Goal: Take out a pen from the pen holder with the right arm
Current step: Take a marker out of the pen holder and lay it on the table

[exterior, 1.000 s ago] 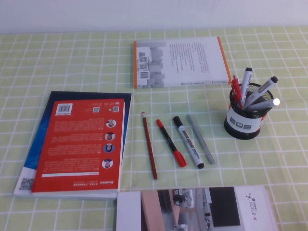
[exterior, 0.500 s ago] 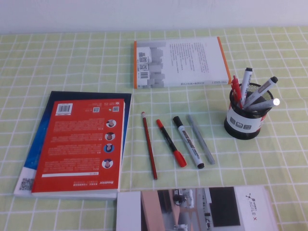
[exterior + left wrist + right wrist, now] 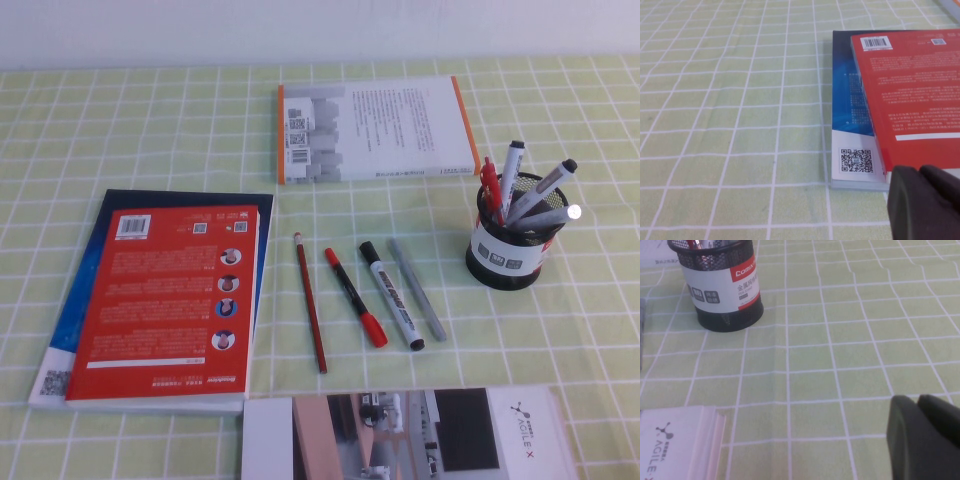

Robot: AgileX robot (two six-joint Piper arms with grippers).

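Note:
A black mesh pen holder point(image 3: 508, 245) with a white label stands at the right of the table, with several pens in it, among them a red pen point(image 3: 490, 185) and a white marker point(image 3: 511, 165). Neither arm shows in the high view. In the right wrist view the pen holder point(image 3: 722, 287) stands well away from my right gripper point(image 3: 918, 402), which is shut with nothing in it, low over the green checked cloth. My left gripper point(image 3: 920, 172) is also shut, hanging by the near corner of the red book point(image 3: 910, 85).
A pencil point(image 3: 310, 300), a red pen point(image 3: 355, 297), a black-and-white marker point(image 3: 392, 295) and a grey pen point(image 3: 417, 288) lie side by side mid-table. A red book point(image 3: 165, 300) lies at the left, an orange-edged book point(image 3: 375, 128) at the back, a white leaflet point(image 3: 400, 435) at the front.

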